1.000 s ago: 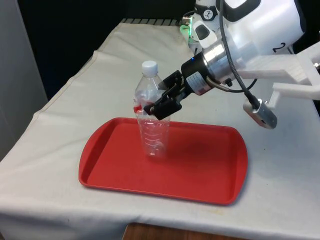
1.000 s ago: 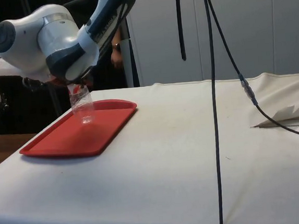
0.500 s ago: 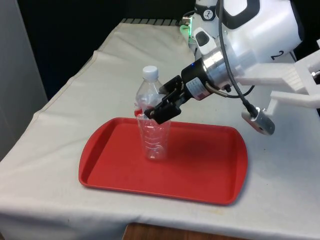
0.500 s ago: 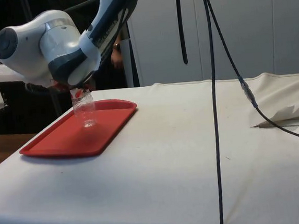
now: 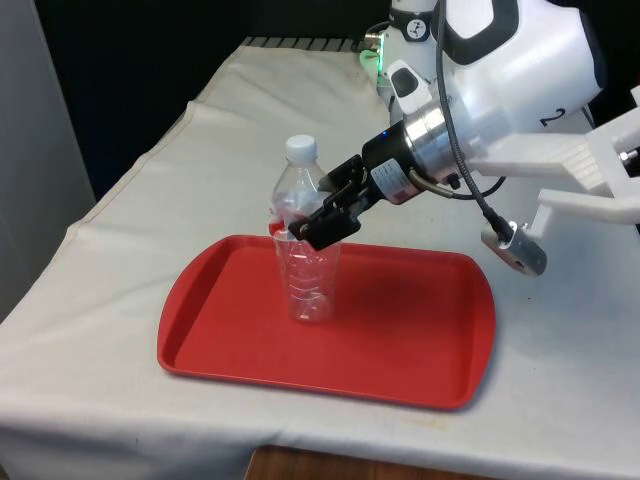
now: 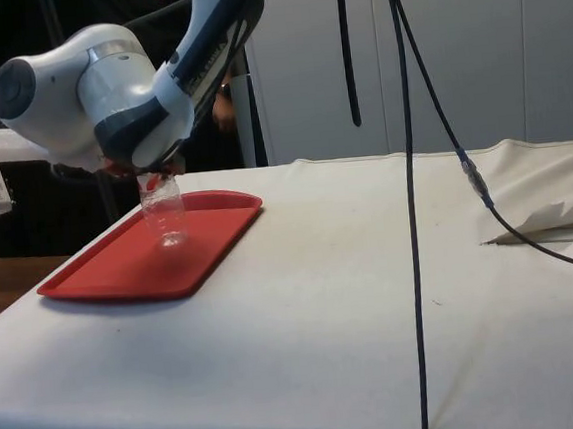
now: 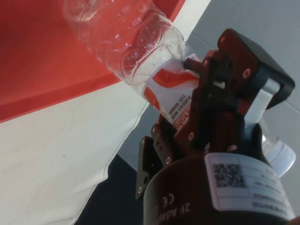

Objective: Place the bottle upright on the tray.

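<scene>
White-clothed table: bottle (image 5: 307, 245) upright on red tray (image 5: 420, 340), gripper (image 5: 318, 222) clamped on its label; release left.

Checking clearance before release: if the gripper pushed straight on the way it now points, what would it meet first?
The bottle itself: the gripper is shut on its label, above the red tray.

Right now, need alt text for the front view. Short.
A black gripper holds a clear plastic bottle with a white cap by its red label, upright with its base on a red tray. The tray lies on a table under a white cloth.
</scene>
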